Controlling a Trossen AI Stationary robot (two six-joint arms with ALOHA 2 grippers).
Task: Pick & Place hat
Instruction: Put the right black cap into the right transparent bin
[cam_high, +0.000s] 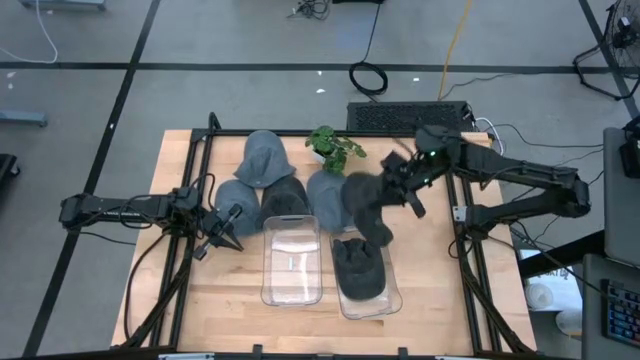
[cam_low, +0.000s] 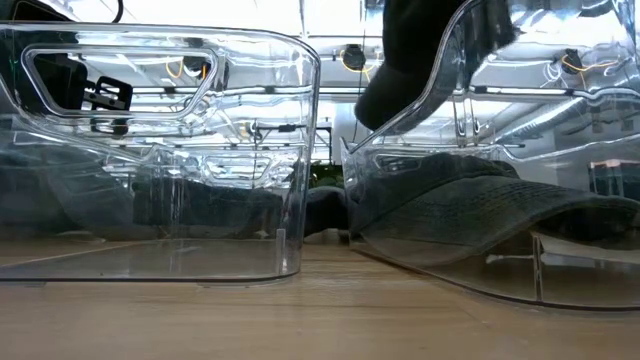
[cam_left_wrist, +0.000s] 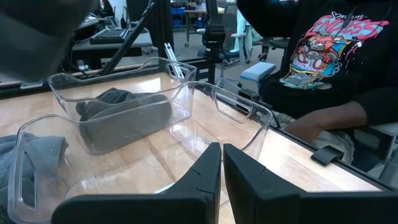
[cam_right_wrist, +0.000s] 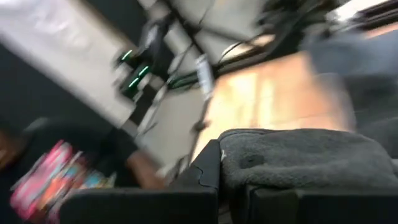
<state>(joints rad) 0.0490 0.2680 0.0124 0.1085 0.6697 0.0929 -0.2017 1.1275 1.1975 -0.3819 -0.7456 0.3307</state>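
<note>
1. A wooden desk (cam_high: 180, 300) carries two clear plastic bins side by side, a row of gray hats behind them and a small green plant (cam_high: 335, 147) at the back edge.
2. The right bin (cam_high: 392, 300) holds one dark hat (cam_high: 358, 265); the left bin (cam_high: 290, 262) looks empty.
3. The right arm reaches in over the back of the desk, its right gripper (cam_high: 392, 188) with fingers clamped on a dark gray hat (cam_high: 366, 205) that hangs limp above the back rim of the right bin.
4. The left arm waits at the desk's left side, its left gripper (cam_high: 232, 218) with fingers pressed together on nothing, just beside the nearest hat in the row (cam_high: 235, 195).
5. The carried hat looks light and floppy: judged from its sag, a pinch on a fold of the crown or on the stiffer brim should hold, though loose cloth may catch on the bin's rim.
6. A person in a printed black shirt (cam_left_wrist: 329, 43) sits beyond the desk.
</note>
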